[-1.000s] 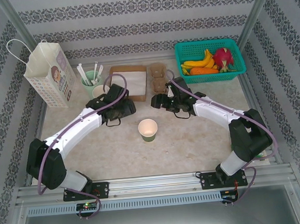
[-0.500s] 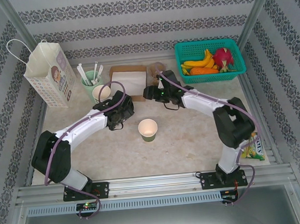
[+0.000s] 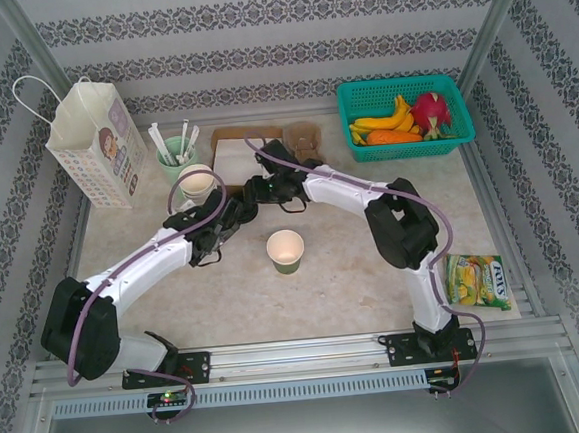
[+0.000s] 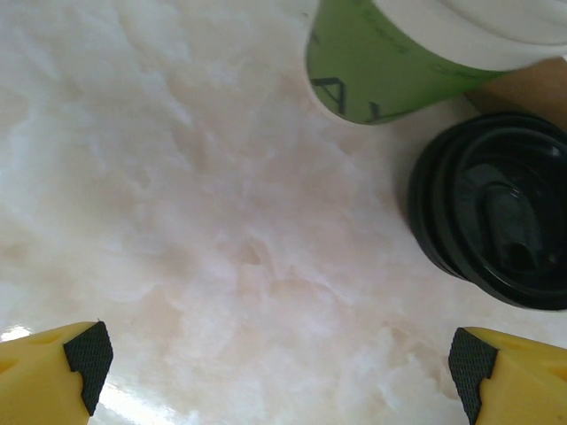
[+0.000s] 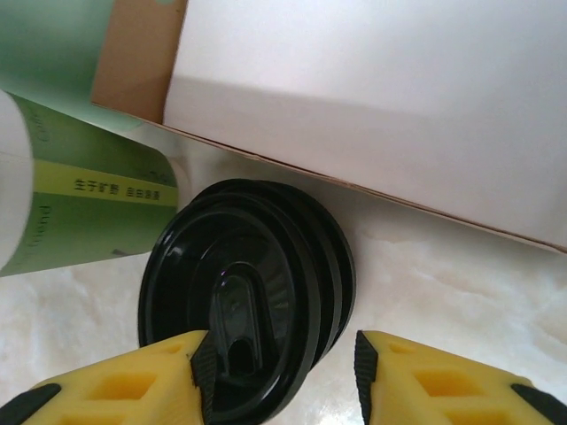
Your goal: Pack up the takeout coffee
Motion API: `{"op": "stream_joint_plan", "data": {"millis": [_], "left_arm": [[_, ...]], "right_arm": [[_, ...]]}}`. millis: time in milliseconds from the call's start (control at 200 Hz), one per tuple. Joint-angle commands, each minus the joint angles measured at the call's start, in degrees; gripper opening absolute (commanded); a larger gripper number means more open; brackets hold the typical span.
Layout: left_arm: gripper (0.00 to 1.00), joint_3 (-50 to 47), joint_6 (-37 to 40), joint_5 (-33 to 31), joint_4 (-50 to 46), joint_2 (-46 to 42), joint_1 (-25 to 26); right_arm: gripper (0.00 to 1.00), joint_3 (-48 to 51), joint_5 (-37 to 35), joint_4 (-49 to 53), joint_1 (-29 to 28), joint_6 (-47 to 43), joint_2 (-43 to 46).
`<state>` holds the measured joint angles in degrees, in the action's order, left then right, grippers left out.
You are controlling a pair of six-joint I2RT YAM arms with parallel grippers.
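Clearly, Chinese lettering on cup (image 5: 89, 199) near right fingers (image 5: 416, 376).

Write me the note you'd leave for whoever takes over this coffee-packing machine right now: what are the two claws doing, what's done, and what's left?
Left gripper: open and empty, above bare table beside the stack of black lids.
Right gripper: jaws part-closed over the edge of the lid stack; no lid gripped yet.
Lone paper cup: upright mid-table, lidless.
Paper bag: upright at the far left.
Done: nothing packed.
Left: lid the cup, then put it in the bag.
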<state>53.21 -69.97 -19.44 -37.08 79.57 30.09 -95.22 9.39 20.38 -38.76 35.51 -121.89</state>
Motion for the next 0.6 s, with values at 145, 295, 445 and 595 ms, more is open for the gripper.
{"op": "stream_joint_plan", "data": {"millis": [145,295,445,595], "left_arm": [[0.99,-3.5,-1.8,-2.1,-0.7,-2.3,-1.6],[0.99,-4.5,-1.5,-1.9,-0.3,-2.9,-2.3],[0.99,-5.1,-0.9,-1.3,0.6,-3.0,-2.8],[0.99,-5.3,-0.4,-0.5,1.4,-2.6,-3.2]], "right_arm": [[0.48,-8.3,-6.7,11.1,-1.8,-4.4,-5.6],[0.45,-10.7,-7.6,12.7,-2.2,-4.9,-7.3],[0.39,-12.3,-8.0,14.2,-2.3,-5.8,-8.3],[0.29,-12.8,-7.7,13.9,-2.3,-6.4,-8.5]]}}
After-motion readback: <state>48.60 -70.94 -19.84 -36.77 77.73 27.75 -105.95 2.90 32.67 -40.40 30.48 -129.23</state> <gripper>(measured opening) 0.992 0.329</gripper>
